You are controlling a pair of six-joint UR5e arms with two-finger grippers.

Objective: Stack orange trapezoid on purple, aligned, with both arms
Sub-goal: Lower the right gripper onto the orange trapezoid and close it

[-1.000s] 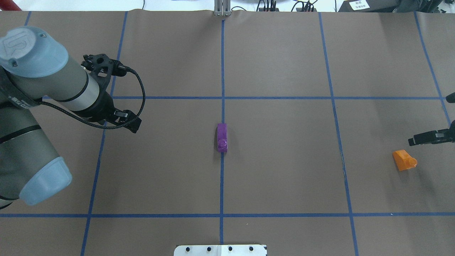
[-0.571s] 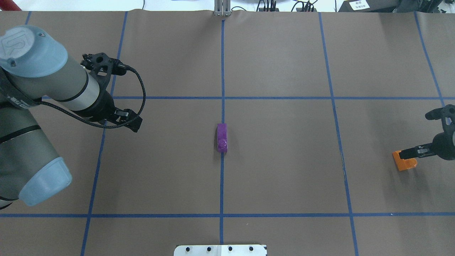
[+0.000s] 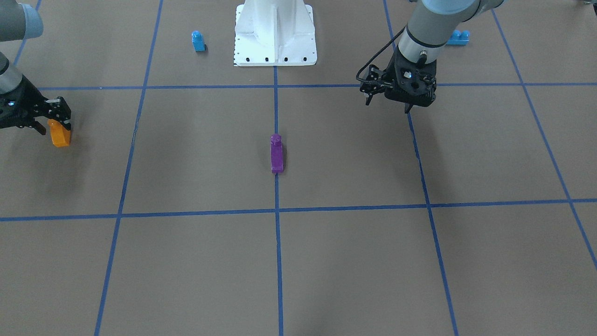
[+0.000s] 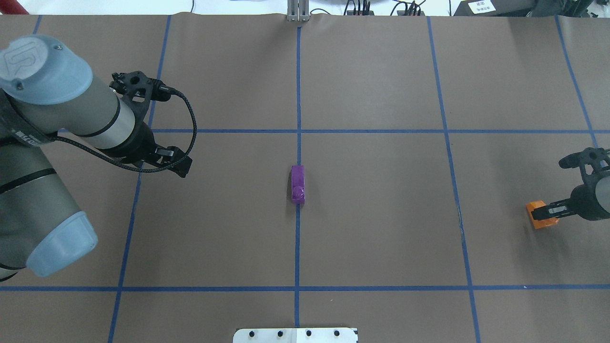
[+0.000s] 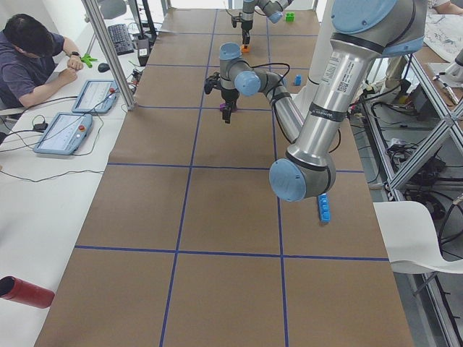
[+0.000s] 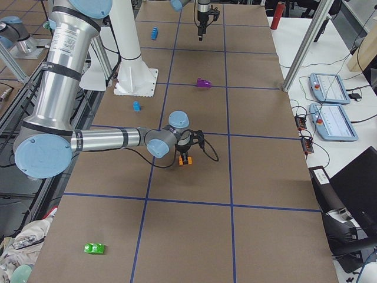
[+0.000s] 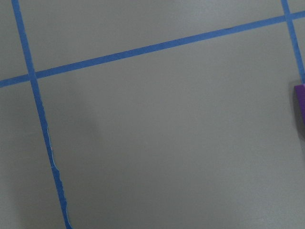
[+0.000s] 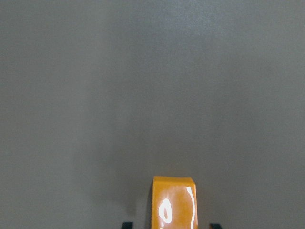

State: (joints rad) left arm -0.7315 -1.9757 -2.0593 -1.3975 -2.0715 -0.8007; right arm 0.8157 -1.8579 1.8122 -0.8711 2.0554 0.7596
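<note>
**Right gripper** (image 4: 543, 213): right edge of the overhead view. The jaws are spread and straddle the orange brick (image 4: 544, 223). In the wrist view a fingertip (image 8: 126, 224) shows on either side of the brick with a gap at each, so nothing is clamped yet.

**Orange brick**: on the brown table (image 4: 381, 238), far right of the overhead view, well apart from the purple brick (image 4: 298, 184).

**Left gripper** (image 4: 183, 167): left of centre in the overhead view, above the table and holding nothing. Its jaws stand wide open. Its wrist camera catches only a sliver of purple at the right edge of the frame.

**Purple brick**: middle of the overhead view, lying along the central blue tape line (image 4: 298, 95), untouched.

**Step in hand (judgement)**: picking up the orange brick. The stacking has not begun.

**Next move (judgement)**: close the jaws squarely on the brick's sides, lift it, and carry it toward centre frame. The left gripper would likely need to steady the purple brick so that stud and slope line up.
</note>
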